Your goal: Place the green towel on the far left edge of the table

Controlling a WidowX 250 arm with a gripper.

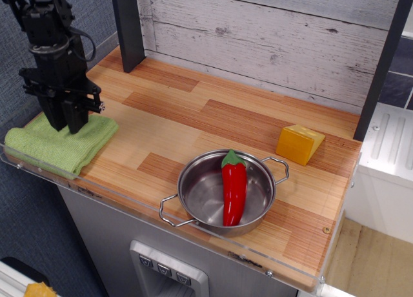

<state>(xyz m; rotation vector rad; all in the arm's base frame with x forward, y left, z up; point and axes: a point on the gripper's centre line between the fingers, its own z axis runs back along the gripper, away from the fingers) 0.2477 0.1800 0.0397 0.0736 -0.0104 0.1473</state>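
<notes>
1. Striped wooden table (193, 122), grey plank wall behind, clear rim along front edge.
2. Far left edge: green towel (58, 145) lying flat at the front-left corner, just inside the rim.
3. Directly above it: gripper (66, 124), fingers slightly spread, holding nothing.
4. Best lifted straight up, clear of the cloth, avoiding a snag.
5. Rightward: steel pot (226, 192) with red pepper (233, 187); yellow wedge (299, 144) near right edge.
</notes>
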